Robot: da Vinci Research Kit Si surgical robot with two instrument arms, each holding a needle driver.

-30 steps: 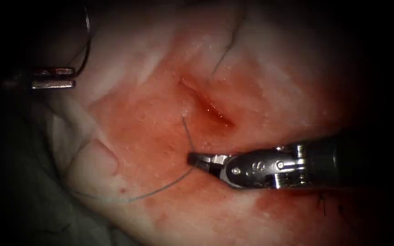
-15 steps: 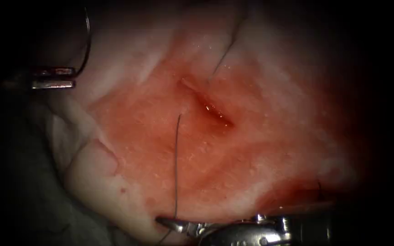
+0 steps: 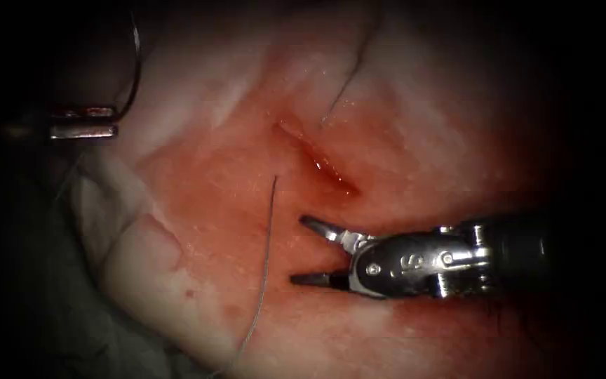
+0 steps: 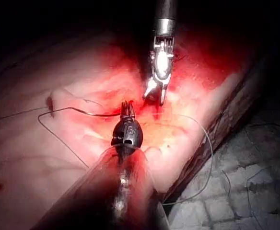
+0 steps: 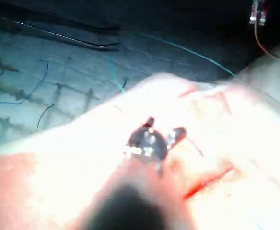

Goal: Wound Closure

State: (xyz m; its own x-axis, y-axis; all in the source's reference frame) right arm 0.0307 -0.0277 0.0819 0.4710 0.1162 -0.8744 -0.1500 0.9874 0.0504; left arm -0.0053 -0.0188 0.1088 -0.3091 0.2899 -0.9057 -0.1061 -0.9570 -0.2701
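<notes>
Right arm's tool (image 3: 306, 251) hovers over the tissue (image 3: 415, 140) with its two jaws spread wide and nothing between them, one tip pointing up toward the cut (image 3: 317, 158) and the other lying level below it. Half a second before, the same tool sat lower with its jaws closed around the thread (image 3: 266, 267); that strand now hangs free just beyond the open tips, running from a point in the tissue on the left side of the cut, above the tool, down past the jaws and off the near edge of the tissue. Red fluid (image 3: 443, 319) stains the surface around and beneath the tool's wrist.

Far across the tissue from the right tool, well to the left of the cut, the left arm's tool (image 3: 82, 121) has its jaws closed on the needle (image 3: 135, 67), gripping it near one end of its curve; the rest of the curve rises clear above the jaws, out of the tissue. The left wrist view shows the left tool (image 4: 127, 108) from behind, pinched shut with thread trailing off to one side, while the right tool (image 4: 155, 96) stands open just beyond it. In the right wrist view, the right tool's (image 5: 164, 128) jaws are parted over the pale tissue near the red line of the cut (image 5: 208, 182).
</notes>
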